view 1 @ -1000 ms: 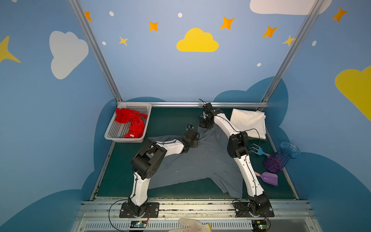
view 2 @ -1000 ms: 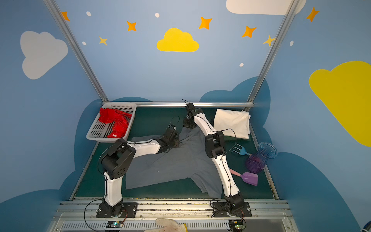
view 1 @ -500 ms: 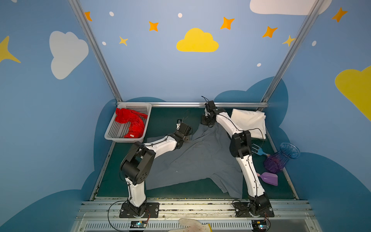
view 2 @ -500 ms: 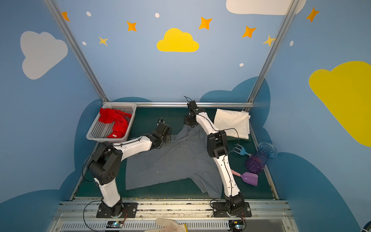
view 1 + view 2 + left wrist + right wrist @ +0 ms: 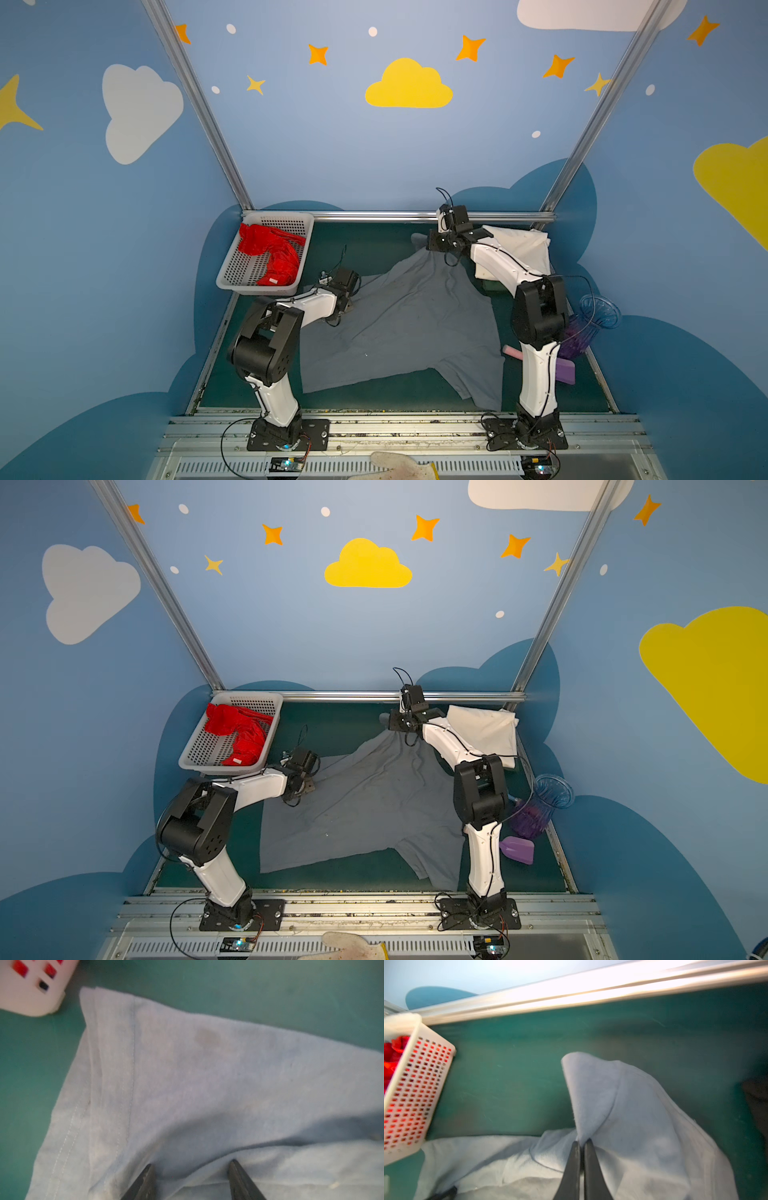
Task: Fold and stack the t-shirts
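The grey shirt is spread on the mat just beside the basket, which holds the red shirt. The cream shirt lies folded well apart from the basket. The grey shirt's back corner by the cream shirt is clamped by the right gripper. The left gripper is held over the hemmed corner near the basket, fingers apart and empty. That hem is best pinched at its stitched edge and drawn taut, kept clear of the basket wall. Bare mat is left behind the shirt.

The green surface carries a grey t-shirt spread across its middle, a white basket at the far left corner, a folded cream-white t-shirt far right, and a purple vase and purple scoop by the right edge.
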Robot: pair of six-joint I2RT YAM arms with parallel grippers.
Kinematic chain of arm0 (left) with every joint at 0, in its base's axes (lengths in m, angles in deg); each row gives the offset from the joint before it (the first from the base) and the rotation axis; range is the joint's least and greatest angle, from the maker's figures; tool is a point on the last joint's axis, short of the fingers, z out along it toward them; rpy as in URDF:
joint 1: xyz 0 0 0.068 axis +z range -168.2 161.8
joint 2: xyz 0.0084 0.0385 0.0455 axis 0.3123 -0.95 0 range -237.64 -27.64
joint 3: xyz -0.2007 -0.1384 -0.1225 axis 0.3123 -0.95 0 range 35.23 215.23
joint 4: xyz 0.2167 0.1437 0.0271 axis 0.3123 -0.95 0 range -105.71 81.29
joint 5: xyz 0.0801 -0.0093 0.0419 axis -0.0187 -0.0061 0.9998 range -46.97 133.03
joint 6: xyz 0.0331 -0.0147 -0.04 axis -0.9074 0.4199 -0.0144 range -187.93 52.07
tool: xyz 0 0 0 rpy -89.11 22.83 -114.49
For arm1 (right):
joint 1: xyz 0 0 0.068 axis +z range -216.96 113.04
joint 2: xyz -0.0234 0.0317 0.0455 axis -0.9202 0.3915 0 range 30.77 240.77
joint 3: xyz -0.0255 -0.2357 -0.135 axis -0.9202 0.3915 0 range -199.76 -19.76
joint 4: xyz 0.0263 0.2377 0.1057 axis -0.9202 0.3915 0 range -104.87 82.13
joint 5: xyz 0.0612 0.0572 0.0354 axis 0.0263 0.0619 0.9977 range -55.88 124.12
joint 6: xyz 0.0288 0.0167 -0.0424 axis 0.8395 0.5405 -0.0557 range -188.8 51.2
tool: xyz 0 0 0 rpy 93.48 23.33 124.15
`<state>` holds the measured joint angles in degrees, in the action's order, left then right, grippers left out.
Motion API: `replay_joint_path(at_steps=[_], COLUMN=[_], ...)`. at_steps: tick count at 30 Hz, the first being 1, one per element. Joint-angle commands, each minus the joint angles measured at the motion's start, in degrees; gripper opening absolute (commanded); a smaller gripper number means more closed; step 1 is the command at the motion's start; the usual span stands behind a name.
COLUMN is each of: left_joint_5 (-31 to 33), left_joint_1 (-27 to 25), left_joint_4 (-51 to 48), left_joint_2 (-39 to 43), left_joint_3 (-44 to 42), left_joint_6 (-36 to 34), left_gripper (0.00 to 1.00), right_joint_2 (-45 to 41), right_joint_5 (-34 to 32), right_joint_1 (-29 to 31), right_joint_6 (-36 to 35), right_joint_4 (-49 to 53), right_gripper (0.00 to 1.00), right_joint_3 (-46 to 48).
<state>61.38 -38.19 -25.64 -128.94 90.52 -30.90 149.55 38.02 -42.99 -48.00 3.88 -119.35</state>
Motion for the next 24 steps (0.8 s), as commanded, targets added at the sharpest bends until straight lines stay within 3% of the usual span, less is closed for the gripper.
replay_joint_path(at_steps=[1,15,19,24], left_joint_5=[-2.34,-5.15,-6.37,-7.19], left_joint_1=[1.17,3.35,3.87,4.26], left_joint_4=[-1.42,-0.04,0.80,1.05], left_joint_2=[-2.40,-3.61,-4.22,-5.30], left_joint_3=[-0.82,-1.93,-1.96,-1.48], left_joint_6=[1.57,2.73,2.98,3.46], left_gripper=[0.56,0.44,0.41,0.38], right_joint_2=[-2.76,-7.41,-9.89,-11.42], right_joint_5=[-0.63,-6.36,-10.67,-10.11], right_joint_1=[0.95,1.42,1.17,0.29], right_joint_6=[-0.75,-0.49,0.79,1.86], right_joint_4=[-8.43,-5.56,-4.60,-3.10], right_gripper=[0.00,0.00,0.00,0.00], right_joint_3=[6.02,16.87,20.44,22.89])
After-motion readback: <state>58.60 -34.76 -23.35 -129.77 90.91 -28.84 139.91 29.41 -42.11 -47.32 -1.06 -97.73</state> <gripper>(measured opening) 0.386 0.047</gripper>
